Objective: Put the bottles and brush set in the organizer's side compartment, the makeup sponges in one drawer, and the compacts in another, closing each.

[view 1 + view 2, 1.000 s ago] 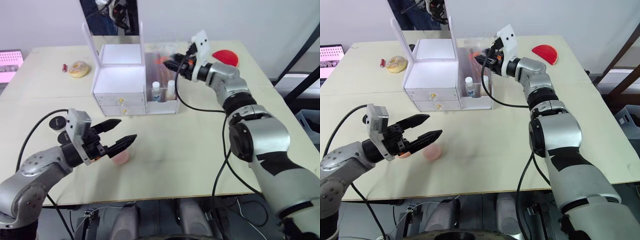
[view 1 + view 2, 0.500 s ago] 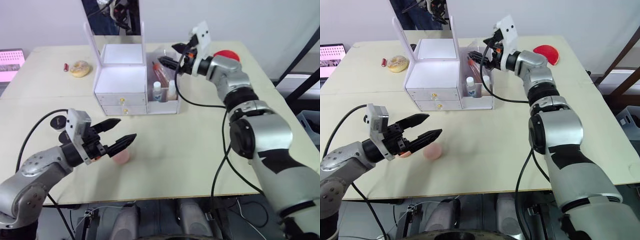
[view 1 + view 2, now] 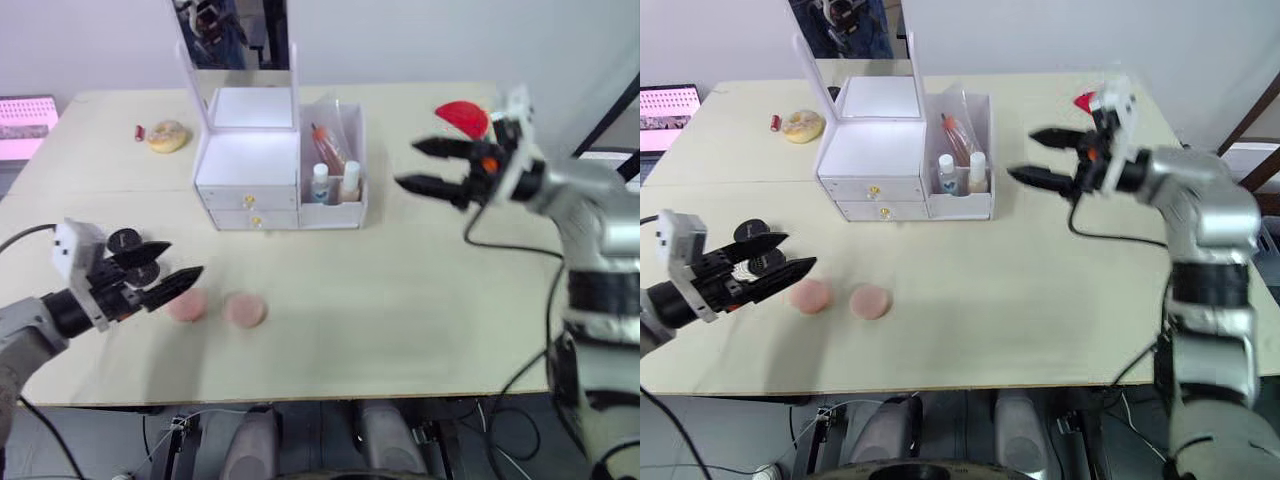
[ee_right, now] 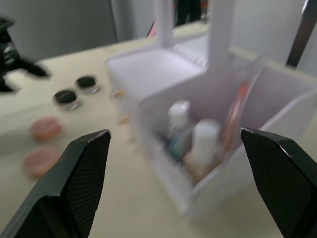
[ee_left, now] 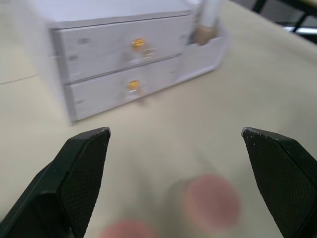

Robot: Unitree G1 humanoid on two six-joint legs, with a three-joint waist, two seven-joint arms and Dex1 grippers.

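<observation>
Pale beige rectangular table (image 3: pixel 400 300), with a seam running across it. Resting on it: white two-drawer plastic organizer (image 3: pixel 250 180) near the middle back; two round pink makeup sponges (image 3: pixel 188 305) (image 3: pixel 244 310) side by side toward the front left; two black round compacts (image 4: pixel 76 89) nearby; tan ring-shaped object (image 3: pixel 167 135) and small red tube (image 3: pixel 139 132) at back left; red flat object (image 3: pixel 463 117) at back right.

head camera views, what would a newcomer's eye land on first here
Probably the white organizer at the back-middle of the table, with two bottles and a brush set standing in its side compartment and both drawers shut. Next, two pink makeup sponges lie near the front edge, just beside the open left gripper. The right gripper hangs open to the organizer's right.
</observation>
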